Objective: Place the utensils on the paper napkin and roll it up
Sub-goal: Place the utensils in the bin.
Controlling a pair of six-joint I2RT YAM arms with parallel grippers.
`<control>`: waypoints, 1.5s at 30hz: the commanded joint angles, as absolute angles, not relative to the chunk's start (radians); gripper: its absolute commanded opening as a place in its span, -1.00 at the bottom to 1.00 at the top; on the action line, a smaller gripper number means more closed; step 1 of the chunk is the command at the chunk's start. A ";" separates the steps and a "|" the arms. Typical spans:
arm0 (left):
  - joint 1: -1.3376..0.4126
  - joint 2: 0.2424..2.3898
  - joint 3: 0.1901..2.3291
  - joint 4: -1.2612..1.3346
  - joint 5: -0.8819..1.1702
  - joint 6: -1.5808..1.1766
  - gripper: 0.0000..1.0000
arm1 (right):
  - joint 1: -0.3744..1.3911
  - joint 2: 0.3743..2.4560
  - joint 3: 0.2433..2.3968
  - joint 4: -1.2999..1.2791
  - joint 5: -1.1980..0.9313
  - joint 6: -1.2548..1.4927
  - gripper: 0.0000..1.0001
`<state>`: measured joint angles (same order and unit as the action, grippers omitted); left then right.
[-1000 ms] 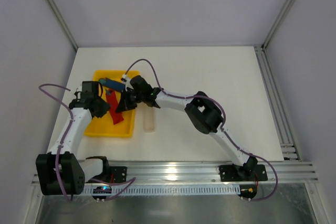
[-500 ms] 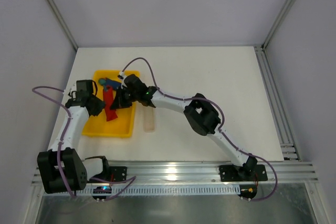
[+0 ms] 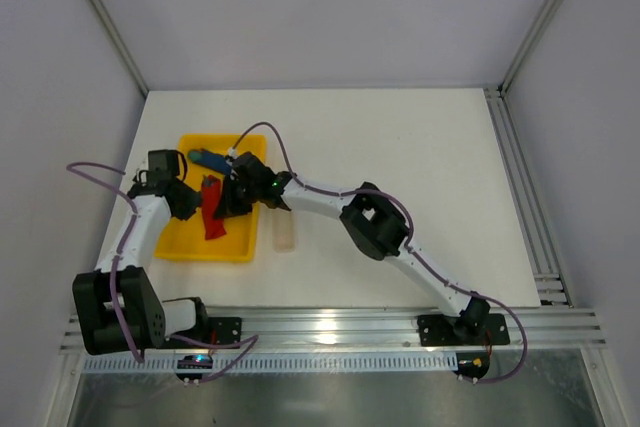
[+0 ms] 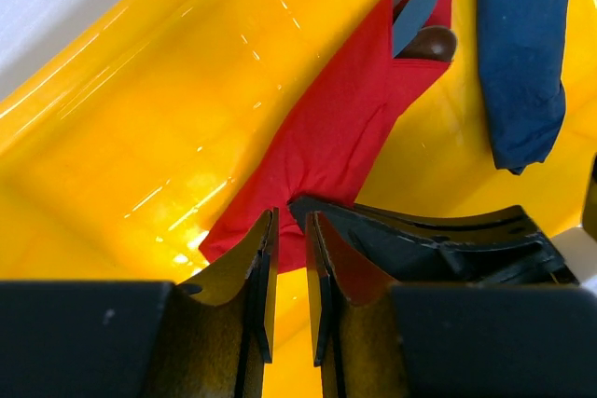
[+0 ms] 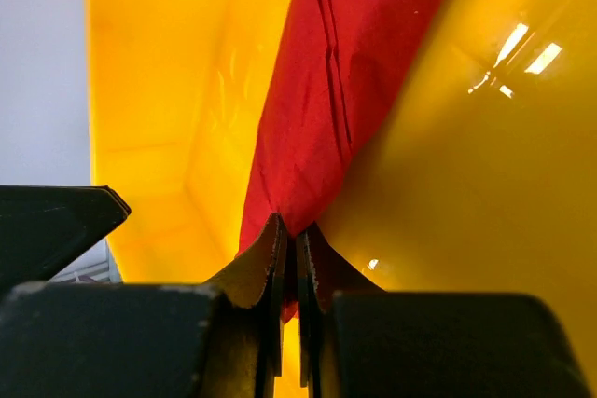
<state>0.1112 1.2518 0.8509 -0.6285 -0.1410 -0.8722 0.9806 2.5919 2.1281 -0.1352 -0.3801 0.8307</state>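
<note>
Pinching one end of the paper napkin (image 5: 336,90), the right gripper (image 5: 289,230) is clenched on the red paper, probably to stop the roll unwinding. The left gripper (image 4: 291,230), nearly closed just beside it, grasps nothing. The napkin lies as a narrow creased roll in the yellow tray (image 4: 140,118), utensils (image 4: 431,41) protruding from its opposite end.

Blue rolled napkin in yellow tray (image 3: 230,247)

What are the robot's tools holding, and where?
The right tool pinches the red paper napkin at one tapered end. The left tool sits at that same end; it grips nothing.
</note>
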 commanded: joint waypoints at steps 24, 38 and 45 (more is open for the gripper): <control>0.120 1.325 0.862 -0.569 -0.077 -0.870 -0.56 | 0.985 2.415 1.999 -0.081 -0.272 0.802 -0.20; 0.120 1.341 0.854 -0.552 -0.063 -0.871 -0.54 | 0.985 2.356 1.922 -0.046 -0.229 0.799 -0.11; 0.120 1.367 0.827 -0.520 -0.017 -0.882 -0.55 | 0.983 2.361 1.927 -0.078 -0.201 0.784 -0.11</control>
<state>0.1127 1.3586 0.8433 -0.5652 -0.0544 -0.8791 0.9806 2.4283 1.9255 -0.0799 -0.2337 0.8074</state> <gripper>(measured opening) 0.228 0.444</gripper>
